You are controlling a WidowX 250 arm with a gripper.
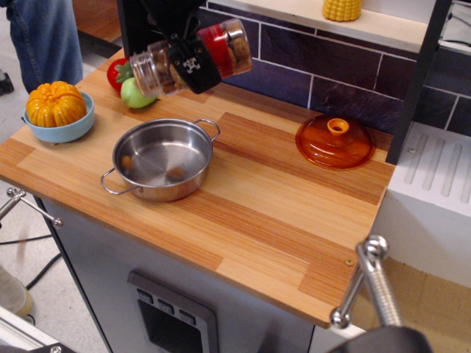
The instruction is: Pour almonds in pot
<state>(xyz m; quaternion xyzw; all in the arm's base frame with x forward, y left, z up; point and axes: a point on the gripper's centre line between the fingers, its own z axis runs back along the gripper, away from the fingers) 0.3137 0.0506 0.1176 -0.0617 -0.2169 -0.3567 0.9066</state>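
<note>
- Almonds: most sit inside the jar, visible through the clear glass at its raised base end and near its mouth. Two small brown shapes lie on the floor of the pot, one near its left wall and one toward its front right; they look like almonds, though reflections make this uncertain.
- Jar: held nearly horizontal, mouth end to the left and slightly lower than the base end. A red label wraps the section right of the jaws.
- Gripper: black, jaws clamped across the middle of the jar, one finger crossing the front of the glass. A small white marking shows on that finger.
- Pot: stands on the counter below the jaws and slightly left, clear of the jar. One loop handle points front left, the other back right.
- Tomato and green fruit: left of the jaws and lower, just beside the jar mouth in this view, touching each other.
- Bowl with pumpkin: far left of the jaws, near the counter edge.
- Lid: orange glass, right of the jaws and lower, flat on the counter, well apart from the pot.
</note>
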